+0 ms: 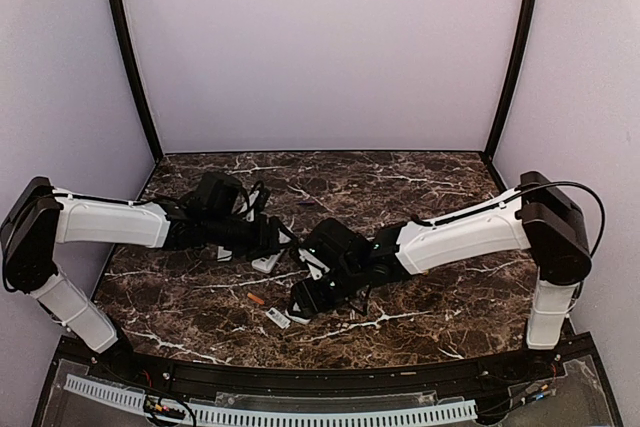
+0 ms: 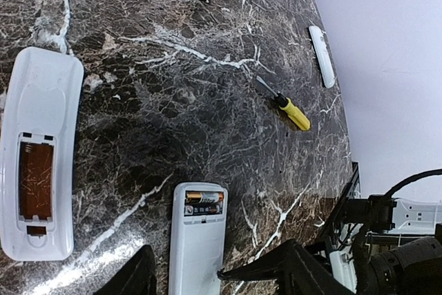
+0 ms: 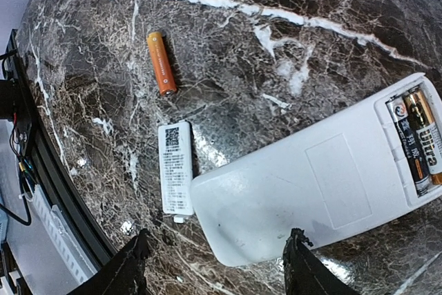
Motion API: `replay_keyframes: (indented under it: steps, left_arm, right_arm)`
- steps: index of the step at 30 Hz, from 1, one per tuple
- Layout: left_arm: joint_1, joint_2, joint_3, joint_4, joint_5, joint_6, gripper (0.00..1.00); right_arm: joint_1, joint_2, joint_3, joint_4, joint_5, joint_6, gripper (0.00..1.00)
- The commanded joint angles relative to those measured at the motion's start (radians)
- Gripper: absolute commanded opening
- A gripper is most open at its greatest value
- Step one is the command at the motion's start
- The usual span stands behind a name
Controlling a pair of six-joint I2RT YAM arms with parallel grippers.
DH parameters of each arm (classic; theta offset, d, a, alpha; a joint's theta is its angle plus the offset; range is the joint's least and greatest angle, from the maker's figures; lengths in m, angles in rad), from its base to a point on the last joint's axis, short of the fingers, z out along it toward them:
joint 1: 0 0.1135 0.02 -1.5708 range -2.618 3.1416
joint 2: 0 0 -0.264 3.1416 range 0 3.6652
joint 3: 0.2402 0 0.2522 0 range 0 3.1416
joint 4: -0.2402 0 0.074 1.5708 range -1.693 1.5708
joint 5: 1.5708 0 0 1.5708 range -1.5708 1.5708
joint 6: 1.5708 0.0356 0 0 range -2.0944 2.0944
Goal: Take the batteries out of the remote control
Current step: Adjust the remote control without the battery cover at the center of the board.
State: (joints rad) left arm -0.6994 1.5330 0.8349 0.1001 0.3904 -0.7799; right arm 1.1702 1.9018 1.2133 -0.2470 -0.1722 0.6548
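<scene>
Dark fingers (image 2: 135, 278) of my left claw (image 2: 210, 278) stand spread either side of a white remote (image 2: 197, 246) on brown, white-veined marble (image 2: 173, 101). A strip of stone shows beside one finger, so nothing is clamped. Two batteries (image 2: 204, 202) sit in its open bay just ahead of the claw, long axes crosswise to the remote. Beyond them a yellow-handled screwdriver (image 2: 293, 112) lies near a pale wall (image 2: 387, 46).

My right claw (image 3: 219, 257) is parted too, around the rounded end of the same remote (image 3: 290, 184), not gripping it. Its two batteries (image 3: 418, 143) lie side by side at the far end, across its length. A loose orange battery (image 3: 161, 63) lies ahead, beyond one finger, its long axis running away from the claw. A white cover (image 3: 176, 168) rests just beside that remote's near end.

From above, black posts (image 1: 128, 57) rise at the marble's back corners.
</scene>
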Motion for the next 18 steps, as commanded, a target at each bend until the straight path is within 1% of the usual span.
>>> replay_keyframes:
  steps: [1, 4, 8, 9, 10, 12, 15, 18]
  left_arm:
    - [-0.001, -0.055, -0.005, -0.057, -0.034, 0.034, 0.62]
    - [0.000, -0.087, 0.012, -0.088, -0.055, 0.065, 0.63]
    - [0.017, -0.104, 0.098, -0.277, -0.030, 0.167, 0.64]
    - [0.024, -0.107, 0.140, -0.309, -0.021, 0.217, 0.64]
    - [0.045, -0.113, 0.162, -0.379, -0.002, 0.243, 0.64]
    - [0.094, -0.125, 0.231, -0.465, 0.031, 0.333, 0.65]
    - [0.213, -0.142, 0.316, -0.524, 0.118, 0.385, 0.66]
    - [0.277, -0.145, 0.359, -0.554, 0.118, 0.447, 0.67]
  right_arm:
    - [0.007, -0.035, 0.000, -0.009, 0.041, -0.019, 0.65]
    - [0.003, -0.127, -0.028, -0.038, 0.119, -0.029, 0.70]
    - [-0.031, -0.256, -0.061, -0.127, 0.225, -0.055, 0.77]
    - [-0.050, -0.285, -0.073, -0.151, 0.236, -0.062, 0.77]
    - [-0.070, -0.312, -0.087, -0.170, 0.244, -0.068, 0.78]
    - [-0.132, -0.361, -0.124, -0.207, 0.251, -0.082, 0.79]
    - [-0.223, -0.407, -0.172, -0.253, 0.251, -0.093, 0.80]
    - [-0.311, -0.420, -0.212, -0.281, 0.238, -0.092, 0.80]
